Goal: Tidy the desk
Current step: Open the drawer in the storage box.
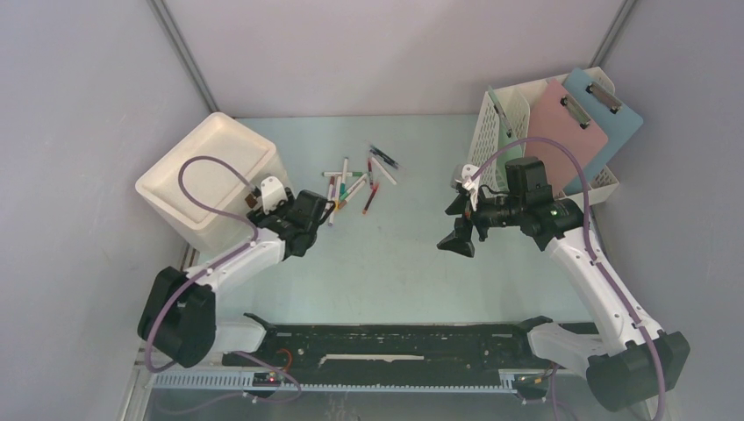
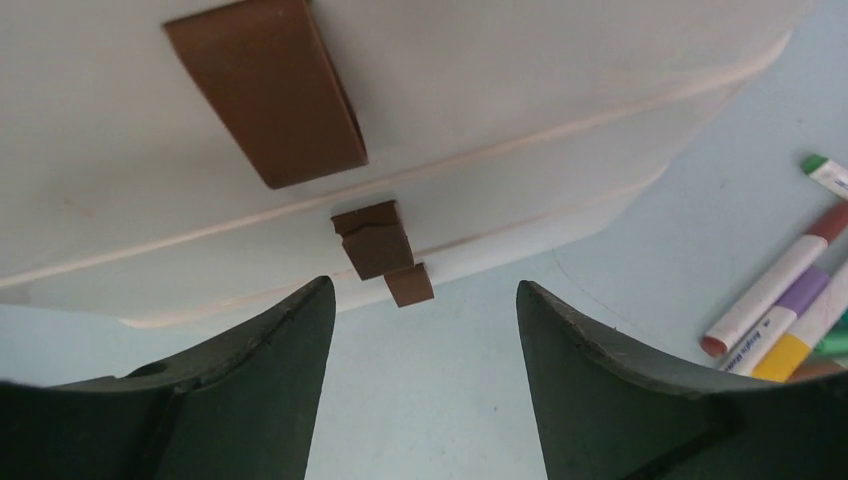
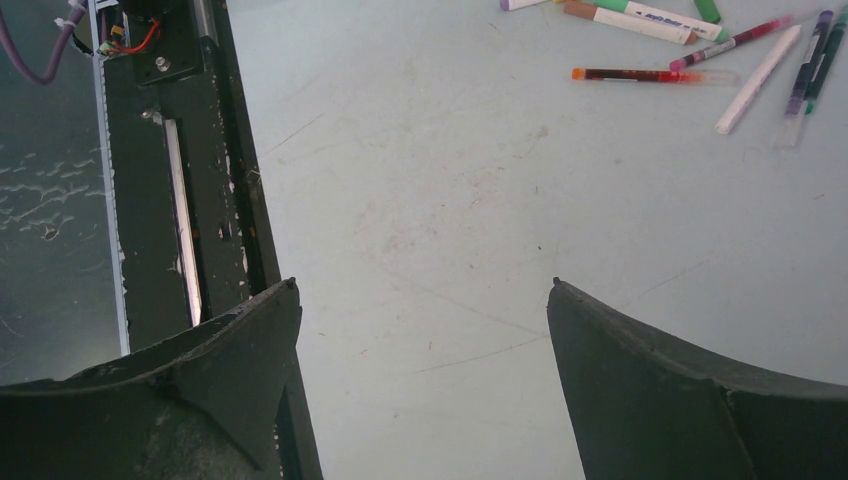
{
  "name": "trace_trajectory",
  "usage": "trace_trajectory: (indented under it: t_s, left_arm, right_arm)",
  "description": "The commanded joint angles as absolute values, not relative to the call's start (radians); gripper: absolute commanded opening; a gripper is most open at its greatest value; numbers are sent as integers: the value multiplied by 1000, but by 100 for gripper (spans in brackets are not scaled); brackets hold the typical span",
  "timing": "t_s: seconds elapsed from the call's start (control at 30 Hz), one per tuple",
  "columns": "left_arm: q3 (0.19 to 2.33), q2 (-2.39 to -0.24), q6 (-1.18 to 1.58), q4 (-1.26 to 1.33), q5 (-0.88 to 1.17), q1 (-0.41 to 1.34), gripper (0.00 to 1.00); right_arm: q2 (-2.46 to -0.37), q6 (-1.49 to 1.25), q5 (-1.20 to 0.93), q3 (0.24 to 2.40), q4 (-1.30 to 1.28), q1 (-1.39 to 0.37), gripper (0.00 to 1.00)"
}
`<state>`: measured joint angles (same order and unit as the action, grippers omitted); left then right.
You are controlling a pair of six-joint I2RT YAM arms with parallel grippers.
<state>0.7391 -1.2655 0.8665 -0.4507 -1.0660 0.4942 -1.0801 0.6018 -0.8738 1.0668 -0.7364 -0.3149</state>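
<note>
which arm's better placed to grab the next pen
Left, probably. The left gripper sits right beside the pens and the white bin, jaws open. The right gripper, also open, hangs over the desk farther from them.

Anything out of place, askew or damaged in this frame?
Yes: pens and markers lie criss-crossed in a loose heap on the desk, beside the white bin, in no holder. In the left wrist view, a small brown patch on the bin's wall looks cracked.
</note>
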Motion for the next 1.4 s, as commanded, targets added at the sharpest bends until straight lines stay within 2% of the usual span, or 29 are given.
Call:
trace_trajectory:
  t_s: [0.0, 0.5, 0.7, 0.87, 1.07, 1.27, 1.37]
  left_arm:
    - [802, -1324, 957, -477, -1200, 480, 73]
    - [816, -1392, 973, -460, -1191, 440, 62]
    - [816, -1408, 963, -442, -1175, 433, 54]
    - [810, -1395, 938, -422, -1170, 428, 37]
    - [814, -1367, 886, -419, -1130, 428, 9]
    - [775, -1289, 816, -369, -1039, 429, 1]
    - [743, -1235, 791, -327, -985, 433, 0]
  right_arm:
    - [-1068, 621, -880, 1065, -726, -321, 100]
    - [-1069, 621, -881, 1065, -726, -322, 100]
    - [-1068, 622, -880, 1065, -724, -321, 100]
    - [-1069, 621, -880, 1065, -726, -321, 100]
    - [-1069, 622, -880, 1066, -726, -321, 100]
    - [-1069, 621, -878, 1066, -725, -321, 100]
    - [-1068, 621, -879, 1065, -726, -321, 100]
